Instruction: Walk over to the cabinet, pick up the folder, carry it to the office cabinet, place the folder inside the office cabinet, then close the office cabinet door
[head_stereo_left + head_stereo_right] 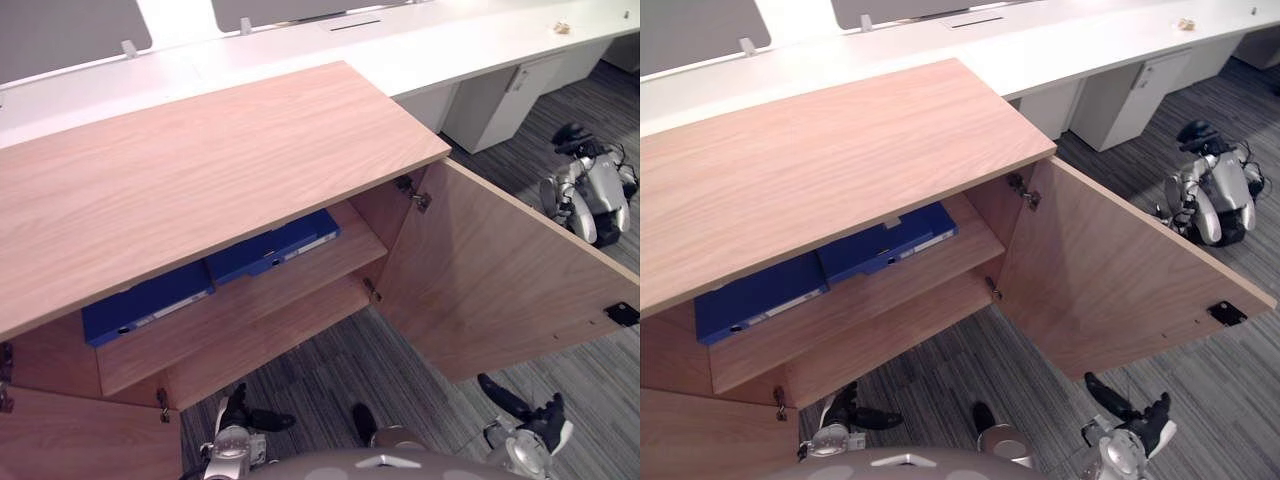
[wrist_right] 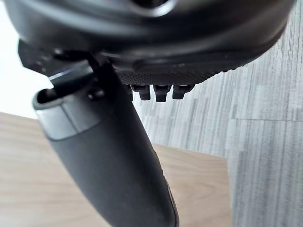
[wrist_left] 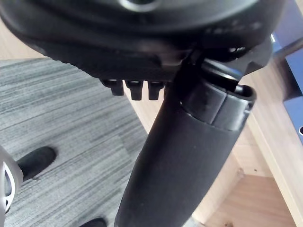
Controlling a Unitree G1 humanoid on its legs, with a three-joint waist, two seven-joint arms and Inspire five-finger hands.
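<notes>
Left robot hand [image 1: 236, 408], right robot hand [image 1: 528, 418]: fingers relaxed, empty | head view gives you blue folders [image 1: 272, 247] shelved ahead of left robot hand | left wrist view catches parts of both folders | right wrist view: cabinet door [image 2: 33, 189] by the thumb.

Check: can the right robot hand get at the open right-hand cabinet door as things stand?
Probably yes. The right robot hand hangs open, low in front of the door, close to its outer edge, with nothing visible between them.

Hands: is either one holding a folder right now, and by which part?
Nothing is held. The left hand and right hand hang open, low; the blue folders lie on the cabinet shelf.
</notes>
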